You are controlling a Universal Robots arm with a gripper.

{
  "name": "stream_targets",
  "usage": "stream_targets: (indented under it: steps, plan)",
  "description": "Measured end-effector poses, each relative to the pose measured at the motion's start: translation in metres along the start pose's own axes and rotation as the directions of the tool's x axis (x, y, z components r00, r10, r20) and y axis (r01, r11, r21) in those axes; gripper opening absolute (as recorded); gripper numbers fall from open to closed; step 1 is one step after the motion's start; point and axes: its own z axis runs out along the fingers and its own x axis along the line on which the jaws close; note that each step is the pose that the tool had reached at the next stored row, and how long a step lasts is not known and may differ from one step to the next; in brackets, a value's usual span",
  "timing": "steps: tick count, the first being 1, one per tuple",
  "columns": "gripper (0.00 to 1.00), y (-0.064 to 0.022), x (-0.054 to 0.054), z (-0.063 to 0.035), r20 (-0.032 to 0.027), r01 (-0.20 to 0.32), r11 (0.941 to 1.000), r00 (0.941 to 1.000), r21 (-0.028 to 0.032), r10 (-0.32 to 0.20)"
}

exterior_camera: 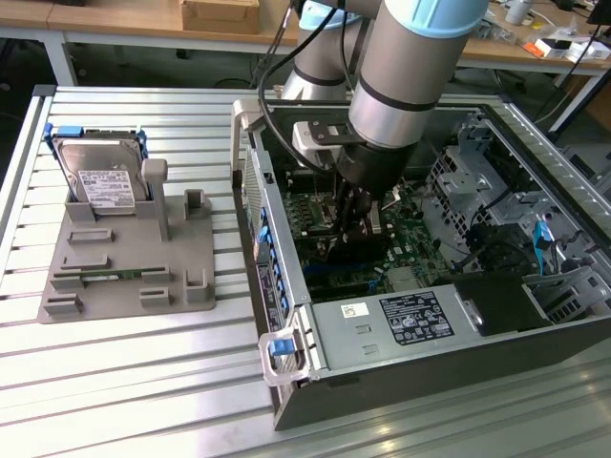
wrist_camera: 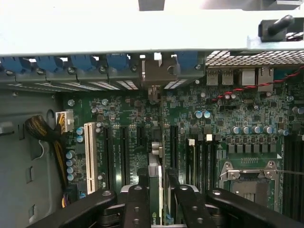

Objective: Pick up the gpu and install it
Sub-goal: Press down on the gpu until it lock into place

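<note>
Your gripper point(wrist_camera: 159, 199) has its black jaws closed on the gpu point(wrist_camera: 155, 187), which you see edge-on in the wrist view: a thin green card held upright between the two inner fingers point(wrist_camera: 137, 204), its silver end bracket point(wrist_camera: 156, 149) pointing toward the case's rear wall. The card stands over the motherboard point(wrist_camera: 237, 109), in line with the row of long black expansion slots; whether its edge is already touching a slot you cannot tell from these pictures. Well to the left of the card lies a white slot point(wrist_camera: 90, 152), and past it a bundle of yellow and black cables point(wrist_camera: 45, 135) ends in a white plug.

Moving outward, the rear wall carries a row of blue slot latches point(wrist_camera: 85, 61) (one grey bracket position sits straight ahead of the card).

In the exterior view your gripper point(exterior_camera: 355, 218) is deep inside the open computer case point(exterior_camera: 382, 329), with the arm's grey wrist point(exterior_camera: 401, 86) above it. The gpu is hard to make out there, hidden among the fingers and board parts. The case lies on its side on a slatted metal table point(exterior_camera: 124, 382), taking up the exterior view's right.

On the exterior view's left, well apart from the case, a grey parts holder point(exterior_camera: 181, 277) rests on the table. A silver hard drive point(exterior_camera: 100, 176) with a white label stands propped at its far end, and a narrow green memory stick point(exterior_camera: 110, 276) lies in a groove at its near side.
</note>
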Motion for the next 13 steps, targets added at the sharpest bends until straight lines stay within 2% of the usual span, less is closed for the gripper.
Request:
stream_targets:
  steps: [6, 9, 13]
  plan:
    - [0.25, 0.0, 0.0, -0.0013, 0.0001, 0.0, 1.0, 1.0, 0.0, 0.0]
    - [0.25, 0.0, 0.0, -0.001, 0.0002, -0.043, 0.9991, 0.9991, -0.0005, 0.043]
    - [0.25, 0.001, -0.0039, 0.0007, -0.0003, -0.043, 0.9991, 0.9991, -0.0007, 0.043]
